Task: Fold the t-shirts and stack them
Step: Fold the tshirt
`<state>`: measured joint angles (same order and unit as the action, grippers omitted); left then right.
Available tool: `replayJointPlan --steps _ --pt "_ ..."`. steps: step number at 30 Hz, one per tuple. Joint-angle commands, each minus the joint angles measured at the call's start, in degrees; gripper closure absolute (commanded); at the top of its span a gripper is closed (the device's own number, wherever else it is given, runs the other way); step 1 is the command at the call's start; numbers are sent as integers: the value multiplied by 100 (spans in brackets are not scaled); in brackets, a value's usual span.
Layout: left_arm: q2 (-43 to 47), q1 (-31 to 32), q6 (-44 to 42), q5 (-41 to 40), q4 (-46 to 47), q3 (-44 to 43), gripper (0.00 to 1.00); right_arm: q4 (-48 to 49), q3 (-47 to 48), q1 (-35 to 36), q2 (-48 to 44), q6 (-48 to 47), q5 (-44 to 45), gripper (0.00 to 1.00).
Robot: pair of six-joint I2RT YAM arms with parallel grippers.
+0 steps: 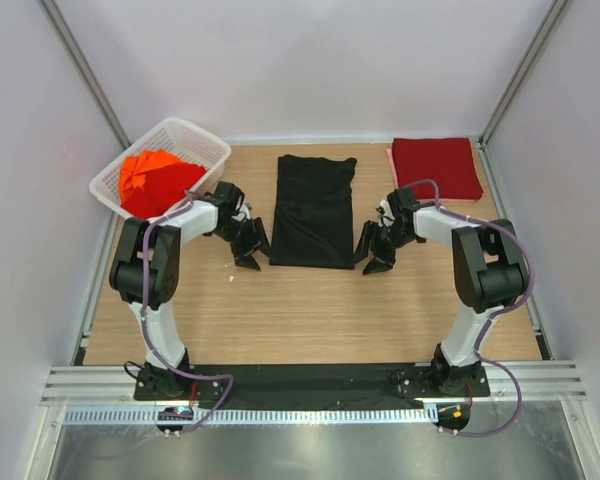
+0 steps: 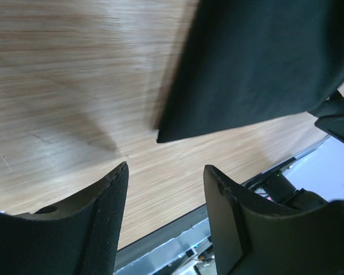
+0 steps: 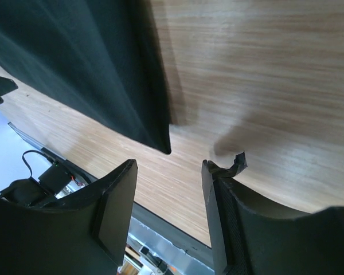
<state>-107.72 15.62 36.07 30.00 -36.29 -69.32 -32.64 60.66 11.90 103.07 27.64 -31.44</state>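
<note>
A black t-shirt [image 1: 314, 209] lies folded into a long strip at the table's middle. A dark red t-shirt [image 1: 436, 166] lies folded at the back right. Bright orange-red t-shirts [image 1: 152, 182] fill the white basket. My left gripper [image 1: 248, 252] is open and empty just left of the black shirt's near left corner [image 2: 160, 136]. My right gripper [image 1: 376, 258] is open and empty just right of its near right corner [image 3: 165, 148]. The black shirt also fills the upper part of both wrist views [image 2: 258, 63] [image 3: 80, 63].
A white lattice basket [image 1: 194, 139] stands at the back left. The wooden table [image 1: 310, 320] ends at a black strip and a metal rail at the near side. White walls enclose the back and sides.
</note>
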Motion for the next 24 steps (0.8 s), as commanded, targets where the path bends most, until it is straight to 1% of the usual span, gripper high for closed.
replayJointPlan --steps 1,7,11,14,17,20,21,22,23,24 --pt "-117 -6 180 -11 158 15 44 232 165 31 126 119 -99 45" --pt "-398 3 523 -12 473 112 50 171 261 23 354 5 -20 46" --pt "-644 3 629 -38 492 -55 57 171 323 23 451 -39 103 47" --pt "-750 3 690 -12 492 -126 62 109 437 31 565 -100 33 48" --pt "-829 38 717 -3 500 -134 64 83 499 23 653 -127 -46 50" --pt "-917 29 708 -82 492 -108 70 109 517 23 741 -127 -186 56" --pt "-926 38 708 -99 492 -99 73 126 499 31 767 -162 -213 61" --pt "-926 29 673 -117 492 -82 81 127 490 32 776 -171 -239 67" --pt "-943 38 647 -126 492 -82 85 118 482 23 785 -180 -248 72" --pt "-944 38 620 -135 474 -82 90 109 481 23 776 -197 -275 81"
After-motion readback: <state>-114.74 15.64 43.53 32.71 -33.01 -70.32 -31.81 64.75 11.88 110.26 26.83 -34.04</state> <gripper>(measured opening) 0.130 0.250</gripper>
